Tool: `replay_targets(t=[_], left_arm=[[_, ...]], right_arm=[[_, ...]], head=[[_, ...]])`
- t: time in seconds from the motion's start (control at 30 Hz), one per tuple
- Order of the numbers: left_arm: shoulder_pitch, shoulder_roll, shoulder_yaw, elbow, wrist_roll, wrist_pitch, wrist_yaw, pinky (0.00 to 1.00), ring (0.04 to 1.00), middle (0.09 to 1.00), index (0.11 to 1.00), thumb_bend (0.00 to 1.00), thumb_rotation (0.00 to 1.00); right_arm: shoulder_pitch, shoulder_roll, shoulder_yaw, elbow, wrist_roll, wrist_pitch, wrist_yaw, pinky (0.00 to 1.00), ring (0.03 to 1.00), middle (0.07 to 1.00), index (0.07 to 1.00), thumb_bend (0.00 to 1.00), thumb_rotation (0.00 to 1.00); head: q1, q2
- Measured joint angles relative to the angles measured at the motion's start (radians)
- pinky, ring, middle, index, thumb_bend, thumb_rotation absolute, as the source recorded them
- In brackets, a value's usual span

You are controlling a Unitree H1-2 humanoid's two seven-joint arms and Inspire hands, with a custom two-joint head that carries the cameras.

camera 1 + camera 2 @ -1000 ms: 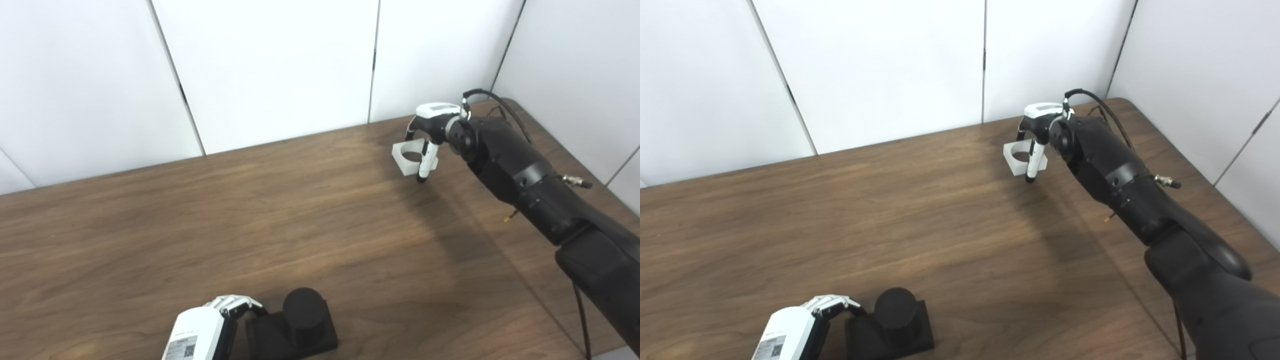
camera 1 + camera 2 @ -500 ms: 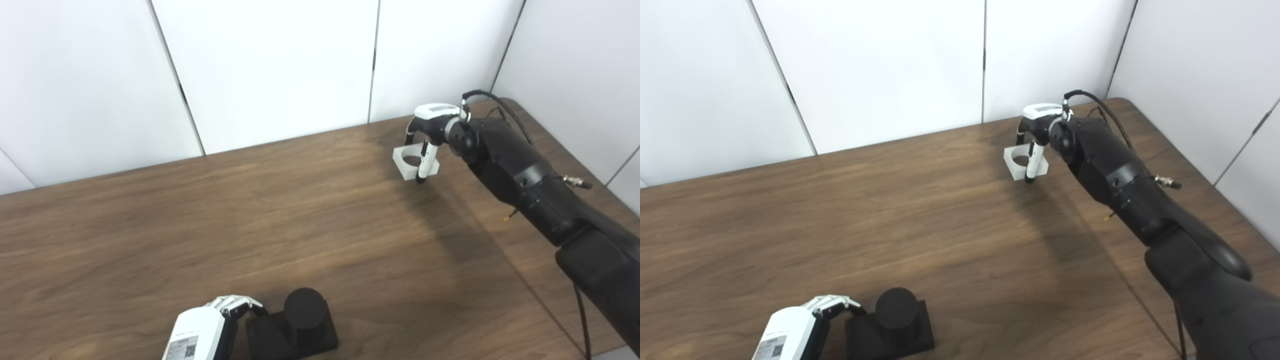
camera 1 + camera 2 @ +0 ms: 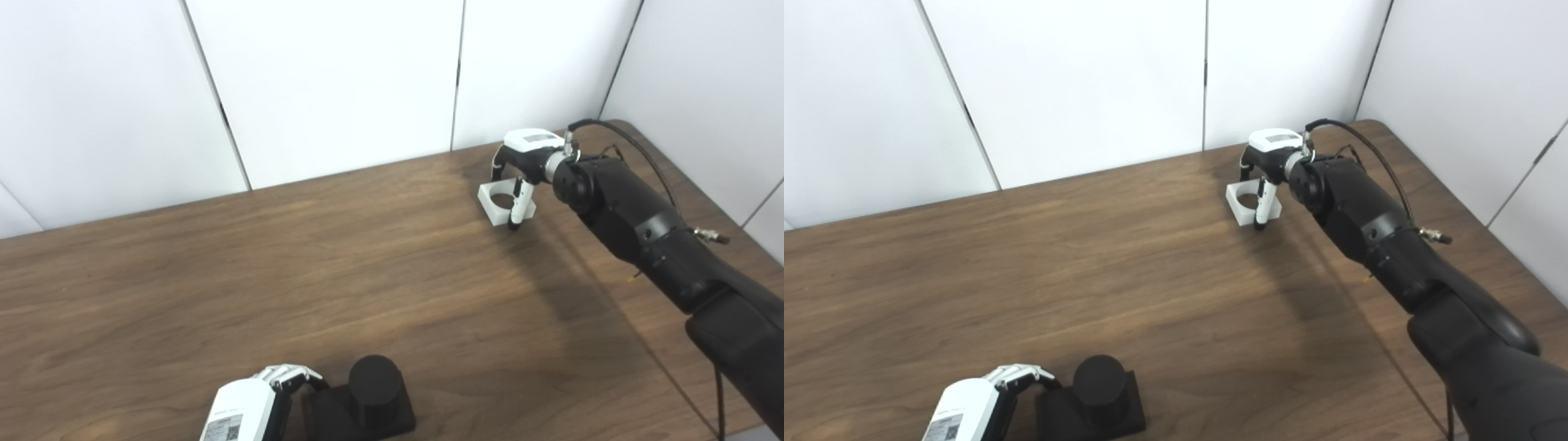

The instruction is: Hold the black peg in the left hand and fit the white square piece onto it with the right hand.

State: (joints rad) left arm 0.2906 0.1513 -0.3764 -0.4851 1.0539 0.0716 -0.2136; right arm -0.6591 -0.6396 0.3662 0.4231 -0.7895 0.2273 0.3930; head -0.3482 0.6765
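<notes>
The black peg, a short round post on a square black base, stands at the table's near edge. My left hand is at the base's left side, with its fingers curled onto the base's far left corner; its thumb is hidden. At the far right of the table, my right hand is closing on the white square piece, which has a round hole. One finger reaches down in front of the piece and another behind it. The piece is level, low over the tabletop or touching it.
The brown wooden table ends at white wall panels behind and to the right. My black right forearm runs along the table's right side, with a cable looping above its wrist.
My right hand has moved a little to the left and lower. The left hand and the black peg have barely shifted.
</notes>
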Motion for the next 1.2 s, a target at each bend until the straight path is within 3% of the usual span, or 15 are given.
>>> replay_targets(t=[0.27, 0.37, 0.6, 0.73, 1.03, 1.2], left_arm=[[0.001, -0.001, 0.001, -0.001, 0.002, 0.0, -0.003, 0.67, 0.756, 0.711, 0.484, 0.52, 0.04], [0.001, -0.002, 0.001, -0.002, 0.004, 0.0, -0.004, 0.67, 0.754, 0.709, 0.484, 0.52, 0.04], [0.0, -0.006, 0.003, -0.007, 0.013, 0.004, -0.022, 0.68, 0.756, 0.71, 0.484, 0.52, 0.04], [-0.002, -0.009, 0.003, -0.007, 0.018, 0.005, -0.026, 0.68, 0.758, 0.713, 0.485, 0.52, 0.04], [-0.007, -0.009, 0.006, -0.008, 0.018, 0.012, -0.037, 0.69, 0.758, 0.717, 0.485, 0.52, 0.04], [-0.016, -0.012, 0.003, -0.007, 0.025, 0.02, -0.043, 0.68, 0.755, 0.716, 0.485, 0.52, 0.04]], right_arm=[[0.004, -0.002, -0.002, -0.004, 0.013, -0.005, -0.008, 0.82, 0.883, 0.796, 0.485, 0.52, 0.13], [0.015, -0.013, -0.002, -0.052, 0.017, -0.004, 0.011, 0.84, 0.882, 0.785, 0.485, 0.52, 0.13], [0.04, -0.07, -0.012, -0.349, 0.016, 0.011, 0.133, 0.83, 0.881, 0.772, 0.484, 0.52, 0.13], [0.068, -0.071, -0.038, -0.513, 0.018, 0.045, 0.195, 0.85, 0.887, 0.772, 0.484, 0.52, 0.13], [0.076, -0.088, -0.056, -0.844, 0.022, 0.106, 0.453, 0.8, 0.854, 0.766, 0.484, 0.52, 0.13], [0.055, -0.065, -0.055, -0.993, 0.024, 0.149, 0.585, 0.8, 0.858, 0.758, 0.484, 0.52, 0.13]], head=[[0.008, 0.006], [0.009, 0.009], [0.021, 0.02], [0.031, 0.029], [0.066, 0.098], [0.098, 0.124]])
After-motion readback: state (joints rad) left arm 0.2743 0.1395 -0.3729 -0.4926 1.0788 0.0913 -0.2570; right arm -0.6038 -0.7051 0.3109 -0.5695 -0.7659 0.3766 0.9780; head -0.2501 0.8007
